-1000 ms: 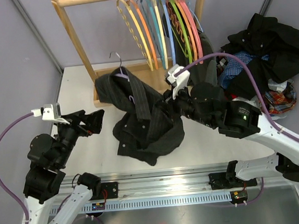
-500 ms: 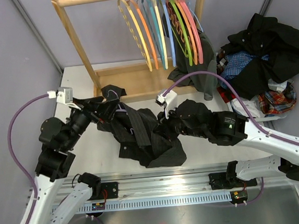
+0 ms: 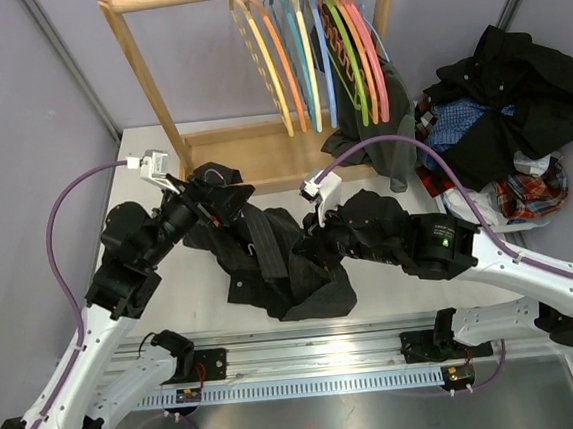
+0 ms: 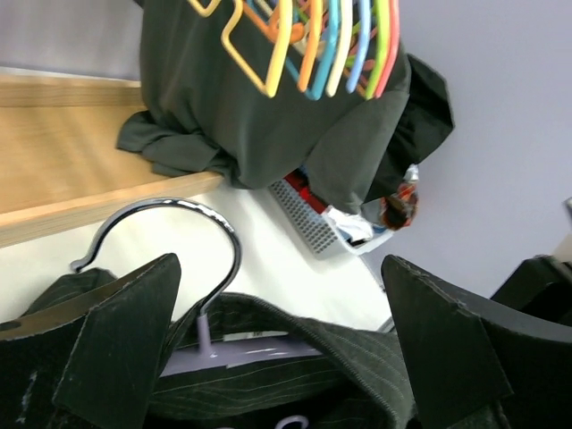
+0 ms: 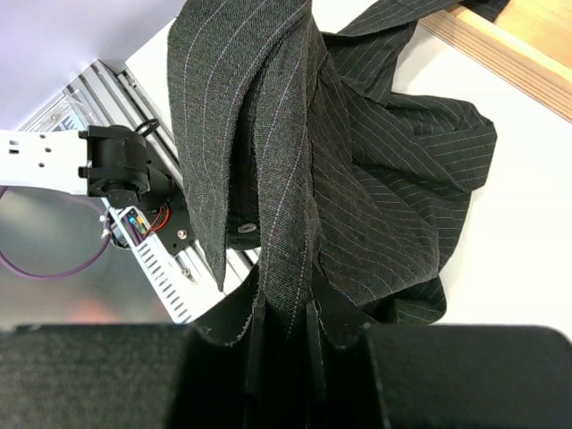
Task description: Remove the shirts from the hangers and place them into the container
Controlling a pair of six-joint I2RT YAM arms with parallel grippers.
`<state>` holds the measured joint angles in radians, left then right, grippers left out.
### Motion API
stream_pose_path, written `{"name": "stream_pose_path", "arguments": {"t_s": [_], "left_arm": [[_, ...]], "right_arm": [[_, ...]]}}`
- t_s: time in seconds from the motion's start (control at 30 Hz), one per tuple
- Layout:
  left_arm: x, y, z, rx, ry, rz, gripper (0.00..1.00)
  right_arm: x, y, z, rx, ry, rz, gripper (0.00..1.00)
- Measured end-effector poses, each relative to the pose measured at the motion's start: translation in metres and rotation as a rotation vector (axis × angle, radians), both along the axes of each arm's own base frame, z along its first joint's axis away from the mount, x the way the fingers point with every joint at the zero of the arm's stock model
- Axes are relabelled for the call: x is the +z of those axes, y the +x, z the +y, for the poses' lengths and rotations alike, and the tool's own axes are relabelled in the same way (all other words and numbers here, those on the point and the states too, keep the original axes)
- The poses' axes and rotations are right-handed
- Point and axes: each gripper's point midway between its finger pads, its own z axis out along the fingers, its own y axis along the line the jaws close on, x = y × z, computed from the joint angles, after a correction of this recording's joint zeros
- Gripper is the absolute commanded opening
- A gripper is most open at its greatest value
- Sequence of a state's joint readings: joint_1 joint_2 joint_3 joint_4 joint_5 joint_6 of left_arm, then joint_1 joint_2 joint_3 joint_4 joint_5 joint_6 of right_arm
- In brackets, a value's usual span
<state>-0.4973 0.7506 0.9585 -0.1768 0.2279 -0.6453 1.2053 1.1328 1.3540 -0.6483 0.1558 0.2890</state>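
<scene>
Mid-step: pinstriped shirt [image 3: 271,261] held up over table [image 3: 189,303], hanger [image 4: 204,335] inside. Right gripper [image 5: 286,340] clamps shirt folds. Left gripper [image 4: 281,357], jaws wide, frames hanger hook [image 4: 170,204]; next, likely close on hook, pull apart.

A wooden rack [image 3: 141,77] stands at the back of the white table [image 3: 198,292], its base [image 3: 262,161] flat on the tabletop. Grey walls [image 3: 17,118] close in behind and at the left. A metal rail [image 3: 320,367] runs along the near edge.
</scene>
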Motion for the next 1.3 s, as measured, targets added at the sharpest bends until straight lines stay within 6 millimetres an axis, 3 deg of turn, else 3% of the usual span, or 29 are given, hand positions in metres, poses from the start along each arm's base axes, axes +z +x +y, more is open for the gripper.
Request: {"name": "stream_pose_path", "arguments": {"t_s": [0.1,0.13,0.27,0.37,0.6,0.67,0.73,0.83,1.0,1.17,1.27,1.3], "left_arm": [[0.008,-0.001,-0.007,-0.021,-0.043,-0.003,0.77],[0.008,0.001,-0.008,-0.018,-0.042,-0.004,0.57],[-0.001,0.016,-0.009,0.042,-0.018,0.010,0.15],[-0.007,0.020,-0.013,0.044,0.021,0.004,0.04],[-0.012,0.019,-0.013,0.049,0.107,-0.024,0.00],[-0.007,0.019,-0.011,0.058,0.122,-0.033,0.00],[-0.002,0.021,-0.010,0.071,0.140,-0.040,0.00],[0.005,0.029,-0.009,0.098,0.198,-0.032,0.00],[0.034,0.041,-0.006,0.144,0.298,-0.075,0.00],[0.069,0.043,0.017,0.235,0.369,-0.142,0.00],[0.099,0.038,0.035,0.304,0.359,-0.194,0.00],[0.109,0.036,0.039,0.320,0.348,-0.212,0.00]], "right_arm": [[0.000,0.001,0.000,-0.007,0.000,-0.002,0.00],[0.000,0.001,-0.001,-0.008,-0.001,-0.002,0.00],[0.006,-0.002,-0.008,-0.014,0.015,-0.005,0.00],[0.008,-0.004,-0.014,-0.020,0.018,0.004,0.00],[0.005,-0.006,-0.015,-0.022,0.012,0.019,0.01],[0.007,-0.006,-0.014,-0.022,0.022,0.016,0.39],[0.012,-0.006,-0.010,-0.015,0.043,0.014,0.64],[0.021,-0.006,-0.005,-0.003,0.080,-0.001,0.77],[0.031,-0.003,0.001,-0.002,0.123,-0.017,0.79],[0.030,-0.005,-0.003,-0.004,0.145,-0.021,0.77],[0.019,-0.007,-0.008,-0.007,0.133,-0.007,0.71],[0.016,-0.008,-0.009,-0.008,0.129,-0.003,0.62]]}}
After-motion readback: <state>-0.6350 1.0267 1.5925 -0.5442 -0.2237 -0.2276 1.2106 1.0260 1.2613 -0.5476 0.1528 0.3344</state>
